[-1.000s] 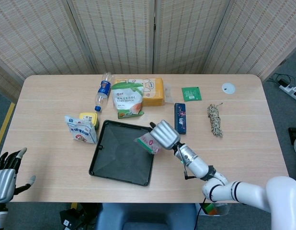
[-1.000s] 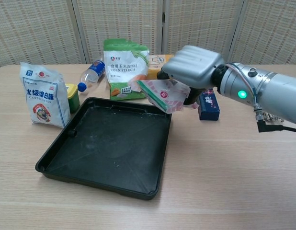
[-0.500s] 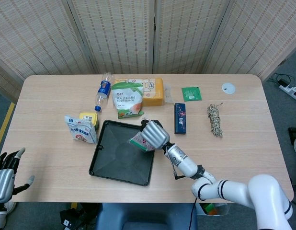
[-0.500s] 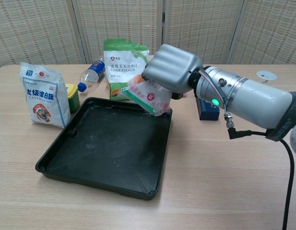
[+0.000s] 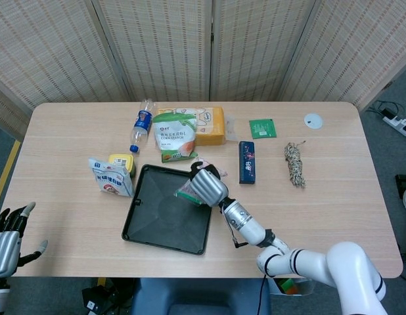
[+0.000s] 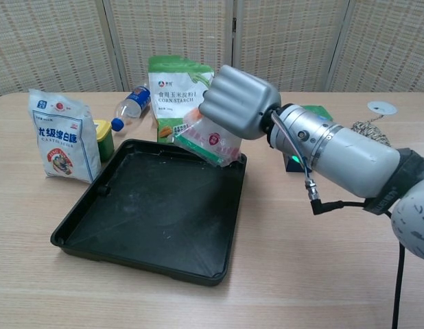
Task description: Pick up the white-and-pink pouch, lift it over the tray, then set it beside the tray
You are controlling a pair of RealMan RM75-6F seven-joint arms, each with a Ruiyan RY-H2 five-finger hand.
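My right hand (image 5: 207, 185) (image 6: 238, 101) grips the white-and-pink pouch (image 5: 188, 193) (image 6: 206, 138) and holds it in the air above the far right corner of the black tray (image 5: 154, 220) (image 6: 130, 219). The pouch hangs tilted below the curled fingers, its lower corner close to the tray's right rim. The tray has nothing in it. My left hand (image 5: 6, 246) is at the table's near left corner, off the table edge, fingers spread and holding nothing.
Behind the tray stand a corn starch bag (image 5: 174, 134) (image 6: 180, 96), a water bottle (image 5: 141, 123), a yellow pack (image 5: 204, 125). A white-blue sugar bag (image 5: 110, 176) (image 6: 63, 133) and yellow tub (image 5: 122, 163) stand left of it. A dark blue box (image 5: 247, 161), green packet (image 5: 262, 127), rope bundle (image 5: 295, 164) lie right.
My right hand has carried the pouch leftward, from beside the tray's right rim to above its far right corner. The left hand has stayed put.
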